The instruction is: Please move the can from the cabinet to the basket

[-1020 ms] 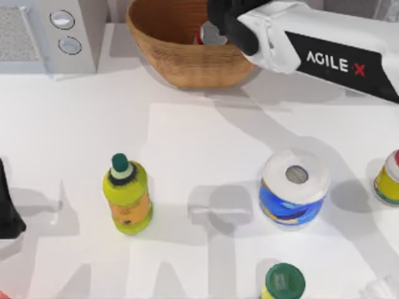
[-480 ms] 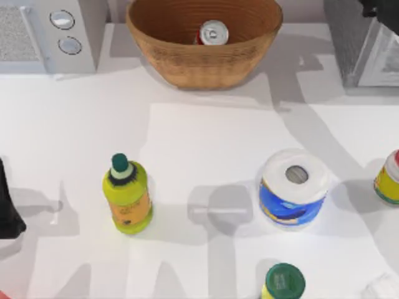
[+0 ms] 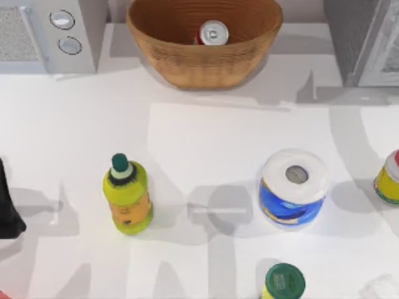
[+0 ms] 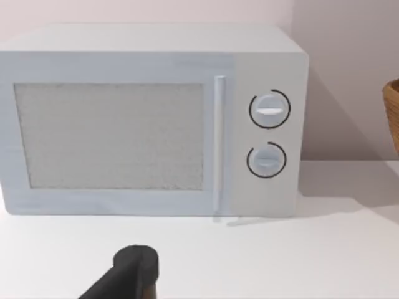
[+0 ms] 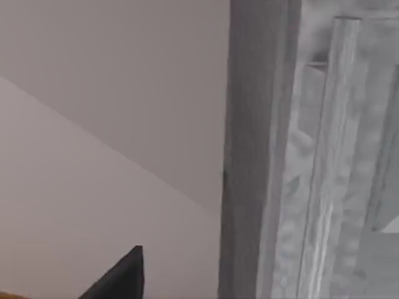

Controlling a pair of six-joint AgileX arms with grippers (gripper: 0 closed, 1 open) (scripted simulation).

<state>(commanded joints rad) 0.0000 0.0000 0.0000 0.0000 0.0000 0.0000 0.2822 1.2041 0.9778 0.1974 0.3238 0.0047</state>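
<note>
While the can [image 3: 213, 32] stood upright inside the basket [image 3: 187, 68] at the far middle of the table [image 3: 206, 137], its silver top facing up and its red side against the basket's far wall, nothing touched it. The cabinet [image 3: 358, 40] sat at the far right corner, well apart from the basket, and the right wrist view looked close along its grey edge [image 5: 262, 156]. A dark fingertip of the right gripper [image 5: 121, 277] showed there, but whether its fingers were spread or closed I could not tell. The left arm [image 3: 7, 208] was parked at the table's left edge; one dark finger of the left gripper [image 4: 134, 271] showed in front of the microwave [image 4: 149, 118] at the far left, and its state I could not tell either. Nearer stood a yellow-green bottle [image 3: 127, 196] on the left, a paper roll [image 3: 293, 187] on the right, a yellow jar [image 3: 389, 177] at the right edge, and a green-capped bottle [image 3: 283, 281] at the near edge.
</note>
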